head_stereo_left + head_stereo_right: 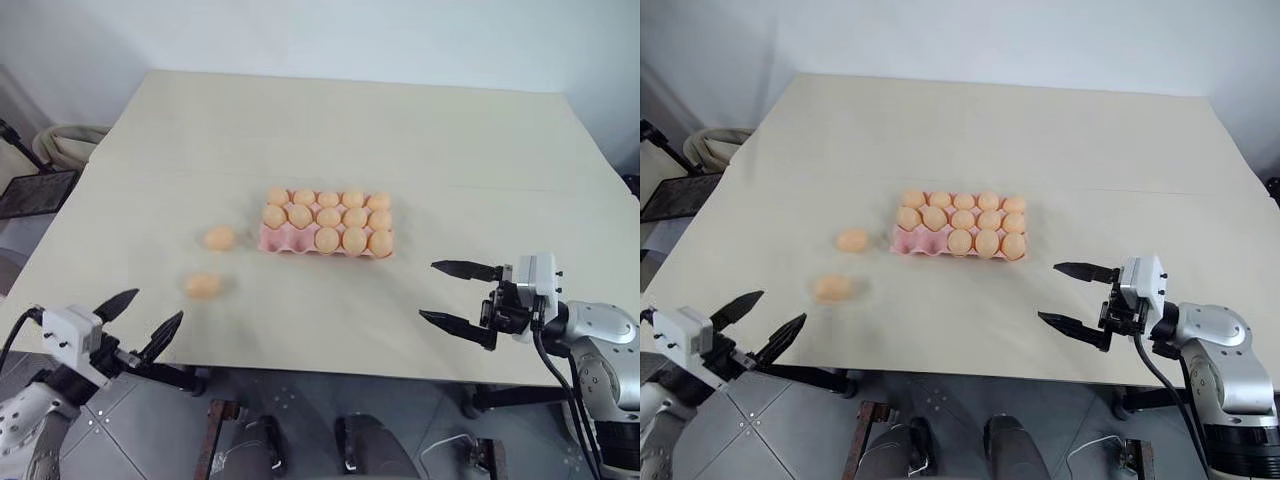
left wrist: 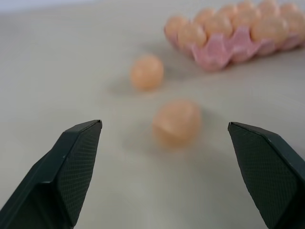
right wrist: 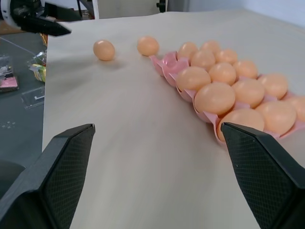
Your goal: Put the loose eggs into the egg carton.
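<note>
While two loose eggs [image 1: 211,262] lie beside the egg carton [image 1: 283,241], left gripper [image 1: 142,320] and right gripper [image 1: 458,294] hover wide open, empty.

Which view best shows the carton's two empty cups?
The left eye view: the egg carton seen from above, its near-left cups bare. The right eye view matches. Both wrist views catch it side-on, cups seen at a slant.

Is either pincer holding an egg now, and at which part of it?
Nothing is held. The left pincer and the right pincer are both open and empty; two loose eggs lie on the table.
</note>
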Tool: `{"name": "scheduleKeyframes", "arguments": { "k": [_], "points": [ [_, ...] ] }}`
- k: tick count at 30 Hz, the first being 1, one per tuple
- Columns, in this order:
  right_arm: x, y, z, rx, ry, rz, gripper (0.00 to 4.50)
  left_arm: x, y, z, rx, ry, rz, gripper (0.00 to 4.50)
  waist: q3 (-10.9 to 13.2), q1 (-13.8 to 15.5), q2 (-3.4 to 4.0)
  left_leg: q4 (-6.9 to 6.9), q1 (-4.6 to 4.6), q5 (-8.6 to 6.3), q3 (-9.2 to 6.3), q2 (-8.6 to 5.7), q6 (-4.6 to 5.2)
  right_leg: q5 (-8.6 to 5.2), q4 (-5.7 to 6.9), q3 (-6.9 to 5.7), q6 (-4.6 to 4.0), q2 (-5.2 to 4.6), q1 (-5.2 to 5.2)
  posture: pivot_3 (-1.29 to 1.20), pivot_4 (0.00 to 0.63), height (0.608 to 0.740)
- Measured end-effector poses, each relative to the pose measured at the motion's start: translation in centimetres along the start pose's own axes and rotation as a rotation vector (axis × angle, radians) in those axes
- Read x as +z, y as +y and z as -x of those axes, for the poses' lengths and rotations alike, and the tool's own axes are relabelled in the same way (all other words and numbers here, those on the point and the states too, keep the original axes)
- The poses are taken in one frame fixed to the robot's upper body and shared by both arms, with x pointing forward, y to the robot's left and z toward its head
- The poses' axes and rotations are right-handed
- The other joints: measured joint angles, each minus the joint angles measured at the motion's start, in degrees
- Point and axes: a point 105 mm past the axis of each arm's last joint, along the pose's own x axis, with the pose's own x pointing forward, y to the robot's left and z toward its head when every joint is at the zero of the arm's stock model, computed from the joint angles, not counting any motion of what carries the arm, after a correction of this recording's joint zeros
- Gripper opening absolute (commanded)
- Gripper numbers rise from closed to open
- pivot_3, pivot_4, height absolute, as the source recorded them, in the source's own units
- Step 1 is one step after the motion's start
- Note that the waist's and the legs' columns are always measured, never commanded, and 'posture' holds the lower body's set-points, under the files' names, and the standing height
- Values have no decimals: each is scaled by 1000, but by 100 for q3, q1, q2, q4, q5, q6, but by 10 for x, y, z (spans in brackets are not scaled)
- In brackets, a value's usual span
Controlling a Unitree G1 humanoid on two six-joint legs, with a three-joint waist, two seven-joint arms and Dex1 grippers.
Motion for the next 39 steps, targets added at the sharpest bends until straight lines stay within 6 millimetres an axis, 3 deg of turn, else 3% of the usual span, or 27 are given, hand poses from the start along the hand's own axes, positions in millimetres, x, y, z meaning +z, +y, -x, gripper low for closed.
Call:
{"name": "scheduleKeyframes", "arguments": {
  "k": [5,11,14,19,22,28,31,36,39],
  "points": [
    [-8,4,2,16,22,28,4429,-4,-2,1,-4,18,17,4500,0,37,0,1,1,-8,-15,-14,11,1,-26,-21,2,-20,29,0,150,740],
    [-9,0,2,-11,25,39,4429,-9,-14,-11,-36,22,51,4500,0,48,0,0,2,-11,-32,-16,11,3,-43,-37,5,-19,45,0,150,740],
    [-4,-1,-2,-16,5,17,4429,-4,-17,-25,-48,6,26,4500,0,54,2,0,4,-8,-44,-15,7,4,-39,-43,7,-17,49,0,150,740],
    [20,2,-16,28,-59,24,4429,15,-15,-55,-69,-25,-49,4500,0,77,2,2,5,-5,-54,-16,5,13,-31,-56,24,-17,55,0,150,740],
    [19,7,-18,61,-34,13,4429,8,-11,-73,-85,27,-75,4500,0,110,2,0,4,-6,-54,-16,5,46,-30,-61,84,-17,52,0,150,740],
    [18,11,-19,63,-28,7,4429,-6,-7,-98,-89,90,-44,4500,0,201,2,-4,-1,-4,-64,-10,-3,42,-26,-72,80,-9,46,0,150,740],
    [19,12,-19,65,-27,11,4500,-9,-13,-103,-109,99,-38,3923,0,207,2,-4,-1,-4,-65,-10,-4,42,-23,-72,80,-8,47,0,150,740],
    [10,19,-8,42,-1,-6,4500,-10,-18,-105,-150,100,-29,2342,0,239,2,8,0,-1,-77,-10,-5,42,-15,-84,81,-7,55,0,150,740],
    [7,20,-7,33,7,-10,4500,-6,-24,-104,-216,81,-31,2342,0,224,2,8,1,1,-78,-10,-5,42,-10,-85,82,-8,56,0,150,740]
  ]
}}
